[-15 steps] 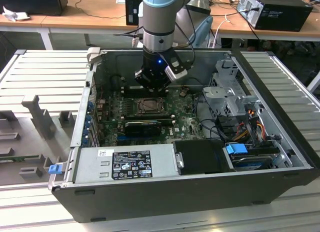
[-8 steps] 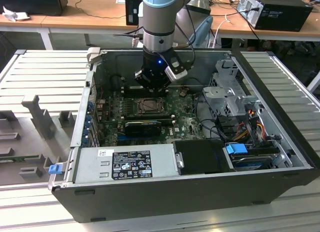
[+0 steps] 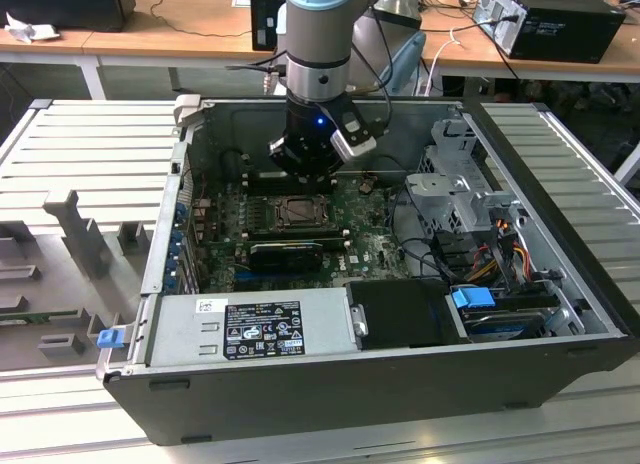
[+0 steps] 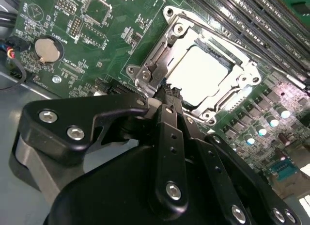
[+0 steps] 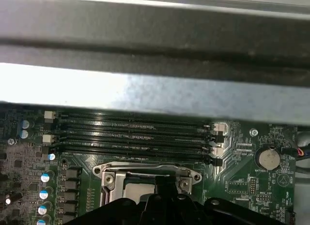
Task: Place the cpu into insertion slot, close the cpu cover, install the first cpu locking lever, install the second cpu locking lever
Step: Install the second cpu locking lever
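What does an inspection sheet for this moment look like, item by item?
Surface: green motherboard inside an open dark computer case on a ribbed grey table.
Job's things: silvery-tan square cpu sits in the insertion slot; the silvery metal cpu cover frames it.
Clutter: round silver coin battery; long black memory slots.
Tool: black tool beside the cover's edge; whether it touches cannot be told.
Cables: coloured wire bundle at the exterior view's right.
Surroundings: wooden desks behind.
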